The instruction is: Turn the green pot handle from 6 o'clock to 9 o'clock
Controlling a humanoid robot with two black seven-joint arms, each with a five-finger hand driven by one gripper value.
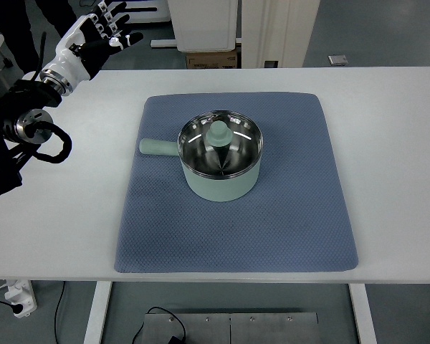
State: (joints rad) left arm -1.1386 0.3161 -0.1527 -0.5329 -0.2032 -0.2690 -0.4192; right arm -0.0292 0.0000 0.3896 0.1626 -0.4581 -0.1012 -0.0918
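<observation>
A pale green pot (221, 183) with a shiny steel inside stands on the blue mat (287, 215) in the middle of the white table. Its green handle (158, 147) sticks out to the left, toward 9 o'clock. A green knob (220, 132) shows over the pot's inside. My left hand (104, 29) hovers off the table's far left corner, well away from the pot, fingers spread and holding nothing. The right arm does not show.
The white table (394, 143) surrounds the mat on all sides. Black cables and the left arm's joints (29, 132) crowd the left edge. A cardboard box (211, 59) and white furniture stand beyond the far edge.
</observation>
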